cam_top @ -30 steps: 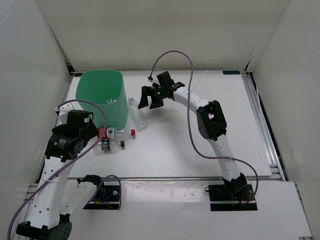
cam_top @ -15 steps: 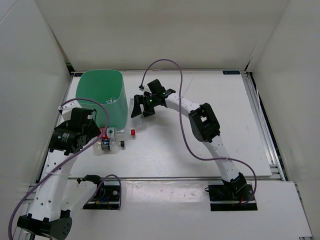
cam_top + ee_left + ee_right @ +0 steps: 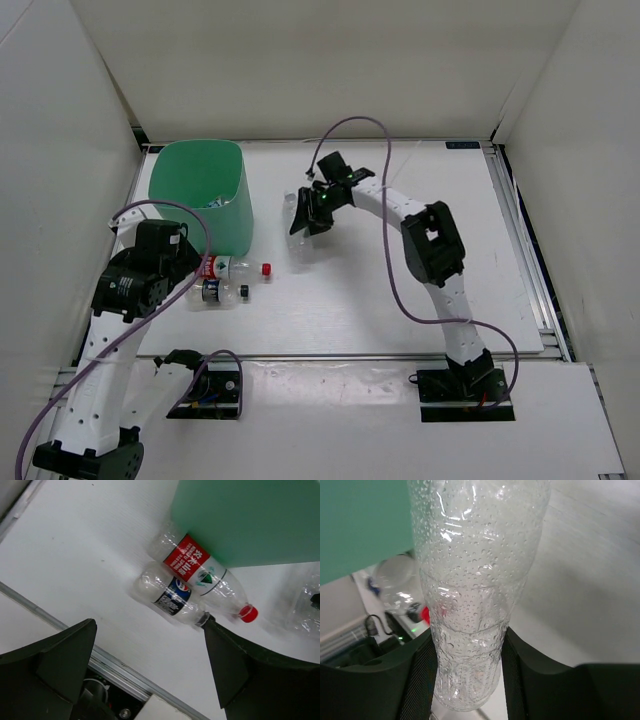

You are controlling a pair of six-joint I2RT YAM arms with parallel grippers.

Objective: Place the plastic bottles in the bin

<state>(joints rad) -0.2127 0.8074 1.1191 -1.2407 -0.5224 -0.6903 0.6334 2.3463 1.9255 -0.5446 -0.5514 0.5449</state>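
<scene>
A clear plastic bottle with no label stands between the fingers of my right gripper, which is shut on its lower body. From the top view this gripper holds the bottle just right of the mint-green bin. Two more plastic bottles lie side by side on the table at the bin's near wall: one with a red label and red cap, one with a dark blue label. My left gripper hangs open above and near them, holding nothing.
The bin's green wall rises close on the left of the held bottle. A metal rail marks the table's near edge under the left gripper. White walls enclose the table. The right arm's purple cable loops above it.
My right gripper moved in over the label-less bottle lying beside the bin, shut on it, and has drawn it to the right, away from the bin. The left gripper stayed open.
</scene>
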